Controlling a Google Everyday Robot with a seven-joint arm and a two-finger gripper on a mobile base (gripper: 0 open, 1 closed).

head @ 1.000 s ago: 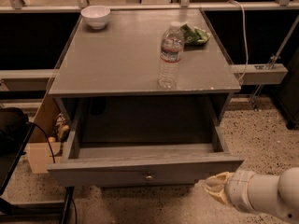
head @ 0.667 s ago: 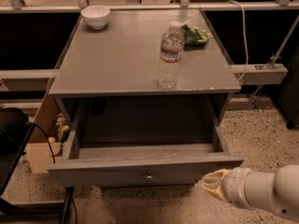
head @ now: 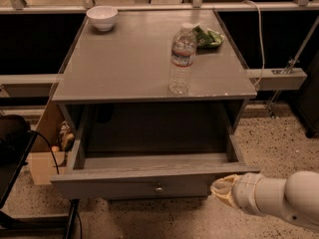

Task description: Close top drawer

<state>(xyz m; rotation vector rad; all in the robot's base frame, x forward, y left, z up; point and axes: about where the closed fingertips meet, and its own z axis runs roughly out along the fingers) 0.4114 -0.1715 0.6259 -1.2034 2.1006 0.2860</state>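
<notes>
- The top drawer (head: 114,187) stood wide open, drawn well out from under the tabletop (head: 124,63) toward my camera. Its inside looked bare and dark.
- Its long grey front faced me low in the view, with the small round knob (head: 158,188) at its centre.
- The claw (head: 220,189) sat at the lower right, in front of the right part of the drawer front, pointing left across it.
- I could not tell how far open the claw was or whether it touched the drawer front. It had hold of nothing that I could see.
- The white arm (head: 279,200) ran from the claw off the lower right edge.
- On the tabletop a white bowl (head: 102,17) sat at the far left corner.
- A clear water bottle (head: 182,59) stood upright right of centre, near the front edge.
- A green packet (head: 208,36) lay just behind the bottle, toward the far right corner.
- A cardboard box (head: 42,158) rested on the speckled floor (head: 279,143) left of the cabinet.
- A white cable (head: 260,29) hung down behind the cabinet's right side.
</notes>
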